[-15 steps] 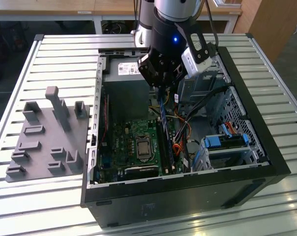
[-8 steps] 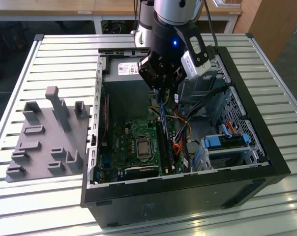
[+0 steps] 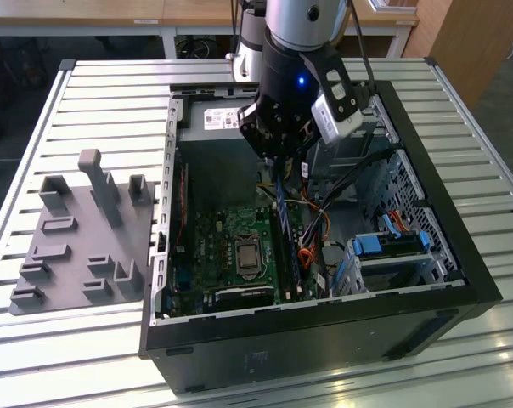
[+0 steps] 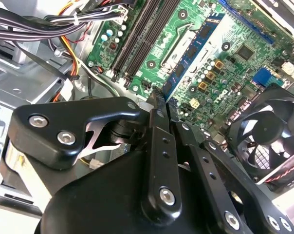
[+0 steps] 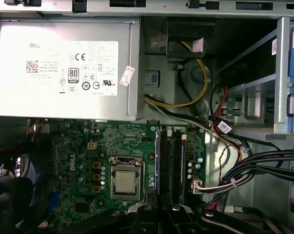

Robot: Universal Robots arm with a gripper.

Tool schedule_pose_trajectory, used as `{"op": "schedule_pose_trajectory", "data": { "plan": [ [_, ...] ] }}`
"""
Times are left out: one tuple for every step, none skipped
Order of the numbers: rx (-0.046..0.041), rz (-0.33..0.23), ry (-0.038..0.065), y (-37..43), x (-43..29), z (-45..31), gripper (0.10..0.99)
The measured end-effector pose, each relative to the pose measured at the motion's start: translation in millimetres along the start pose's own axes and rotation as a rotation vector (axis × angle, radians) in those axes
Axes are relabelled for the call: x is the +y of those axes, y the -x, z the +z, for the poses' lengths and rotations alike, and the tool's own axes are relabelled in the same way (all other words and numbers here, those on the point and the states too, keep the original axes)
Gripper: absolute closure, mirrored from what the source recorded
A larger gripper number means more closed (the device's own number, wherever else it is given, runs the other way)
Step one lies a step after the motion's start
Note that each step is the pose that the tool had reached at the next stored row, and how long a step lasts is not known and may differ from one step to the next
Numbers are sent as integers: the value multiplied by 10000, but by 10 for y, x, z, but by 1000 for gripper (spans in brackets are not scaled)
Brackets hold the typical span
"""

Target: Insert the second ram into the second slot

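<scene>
1. Gripper (image 3: pixel 278 161), upper centre of the exterior view; fingers clamped on the second ram (image 3: pixel 282 204).
2. Second ram hangs at frame centre over the motherboard (image 3: pixel 231 246), inside the open case (image 3: pixel 324 340); whether seated cannot be told.

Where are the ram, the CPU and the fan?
ram (image 4: pixel 193 52), second wrist view, middle of its blue face.
CPU (image 5: pixel 125 183), first wrist view, centre of its metal lid.
fan (image 4: pixel 268 139), second wrist view, its middle.

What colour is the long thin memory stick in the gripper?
Dark blue memory stick, clearest in second wrist view.
</scene>
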State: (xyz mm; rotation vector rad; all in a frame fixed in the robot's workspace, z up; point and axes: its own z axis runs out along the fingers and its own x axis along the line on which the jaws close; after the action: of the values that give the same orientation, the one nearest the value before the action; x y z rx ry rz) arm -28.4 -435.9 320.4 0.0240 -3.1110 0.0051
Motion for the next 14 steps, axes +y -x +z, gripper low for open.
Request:
{"op": "schedule_pose_trajectory", "data": {
  "plan": [
    [0,0,0,0,0,8,949],
    [0,0,-1,1,-1,16,949],
    [0,0,0,1,-1,24,949],
    [0,-1,0,1,-1,33,949],
    [0,-1,0,1,-2,41,949],
    [0,0,0,1,-2,50,949],
    [1,0,-1,2,-2,57,949],
    [1,0,-1,2,-2,64,949],
    [0,-1,0,2,-2,72,949],
    [0,-1,0,2,-3,79,949],
    [1,0,-1,3,-3,86,949],
    [0,0,0,3,-3,94,949],
    [0,0,0,3,-3,102,949],
    [0,0,0,3,-3,110,949]
  ]
}}
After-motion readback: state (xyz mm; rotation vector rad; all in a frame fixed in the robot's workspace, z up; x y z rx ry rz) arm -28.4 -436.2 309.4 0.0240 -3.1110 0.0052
